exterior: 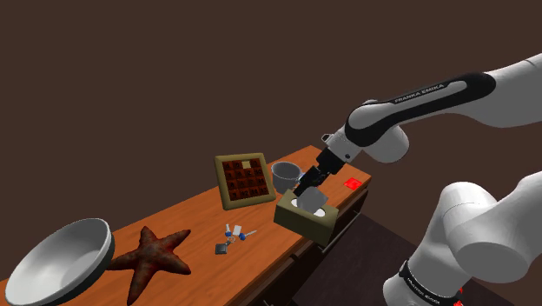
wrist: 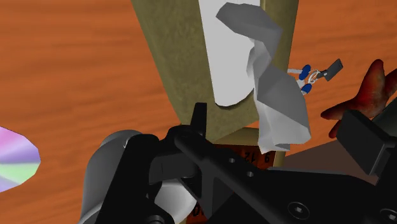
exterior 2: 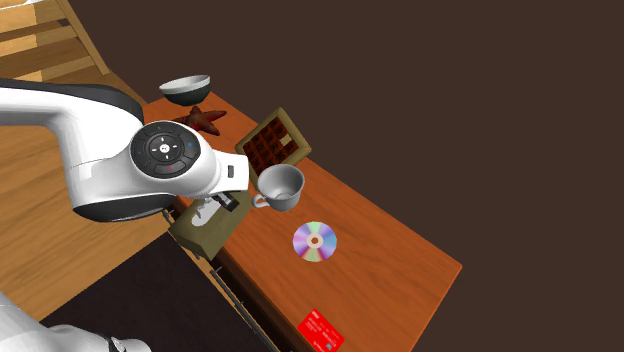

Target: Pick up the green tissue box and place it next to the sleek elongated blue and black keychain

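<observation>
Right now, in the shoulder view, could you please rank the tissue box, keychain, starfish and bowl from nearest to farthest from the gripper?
1. The tissue box, just under the gripper.
2. The keychain, to the lower left of the box.
3. The starfish, further left.
4. The bowl, at the view's far left.

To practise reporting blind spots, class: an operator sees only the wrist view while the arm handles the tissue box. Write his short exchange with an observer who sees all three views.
Operator: Past the olive-green tissue box I see the blue and black keychain and a red-brown starfish. What lies beyond the starfish?
Observer: A grey bowl, at the end of the table on the shoulder view's left.
Operator: And at the other end?
Observer: A red card, lying past the CD near that end's edge.
</observation>
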Motion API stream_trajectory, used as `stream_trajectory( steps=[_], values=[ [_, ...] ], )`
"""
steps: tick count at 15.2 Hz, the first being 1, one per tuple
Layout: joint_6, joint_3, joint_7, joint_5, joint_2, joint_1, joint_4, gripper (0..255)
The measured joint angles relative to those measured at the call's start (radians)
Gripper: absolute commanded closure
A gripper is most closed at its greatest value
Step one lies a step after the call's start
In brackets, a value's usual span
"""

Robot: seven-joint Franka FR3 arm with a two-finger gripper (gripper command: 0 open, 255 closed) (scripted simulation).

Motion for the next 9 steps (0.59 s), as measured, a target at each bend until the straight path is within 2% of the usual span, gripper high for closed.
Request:
stream_trajectory(
  steps=[3,4,9],
  values=[
    [0.001,0.0,0.0,0.001,0.001,0.001,0.0,0],
    [0.001,0.0,0.0,0.001,0.001,0.001,0.0,255],
    [0.001,0.001,0.0,0.0,-0.002,0.0,0.005,255]
  ],
)
